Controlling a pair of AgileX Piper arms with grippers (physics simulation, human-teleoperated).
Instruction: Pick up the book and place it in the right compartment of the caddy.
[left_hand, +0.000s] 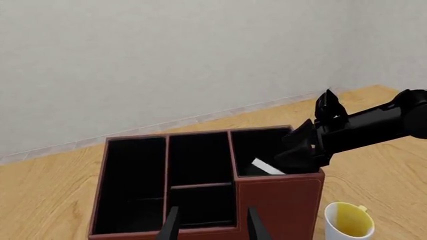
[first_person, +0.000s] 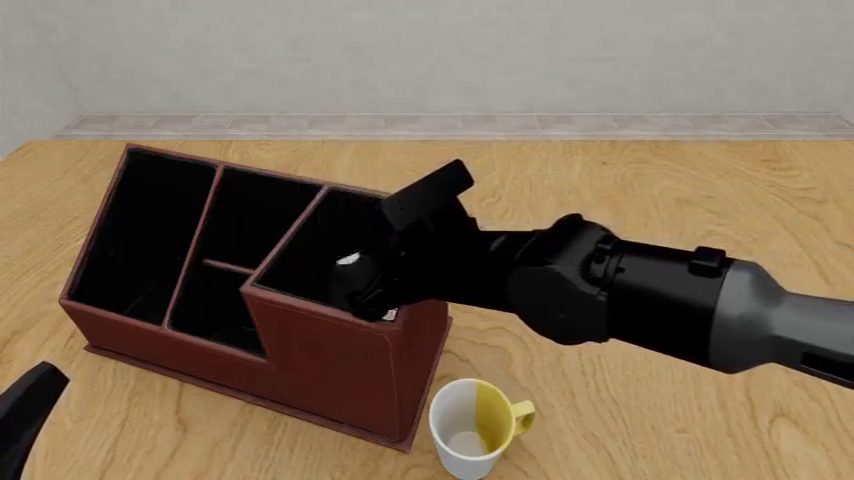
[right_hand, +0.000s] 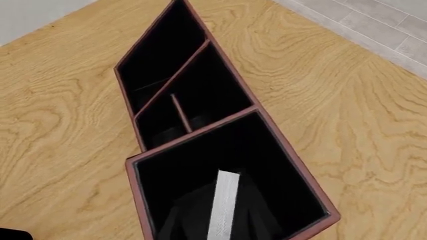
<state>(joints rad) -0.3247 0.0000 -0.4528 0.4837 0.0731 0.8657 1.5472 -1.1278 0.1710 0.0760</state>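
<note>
- Caddy (first_person: 334, 370) stood on the bench (first_person: 694, 200), its tall end nearest the mug (first_person: 470, 430); all places below are taken from the caddy.
- Right pincer (first_person: 380, 285) reached over the caddy's tall end, tip down inside the right compartment (right_hand: 267, 165).
- Book (right_hand: 225, 205) hung in that compartment, white page edge up toward the wrist camera, black covers lost against the black lining.
- Right pincer appeared pressed on the book's two covers; its fingers showed as dark shapes either side of the page edge in the right wrist view. Grip likely kept so the book goes down upright rather than tipping against a wall.
- Could not tell whether the book's lower end touched the compartment floor; that depth was hidden.
- In the left wrist view a white sliver of pages showed just inside the compartment's rim, beside the right arm.
- Left pincer (left_hand: 212, 225) sat back from the caddy's low front wall, fingers spread, holding nothing; probably parked clear of the work.
- Mug stood just beside the caddy's tall corner, apart from it, near the right arm's path, so a risk on withdrawal.
- Judged stage: placement nearly done; release remains.
</note>
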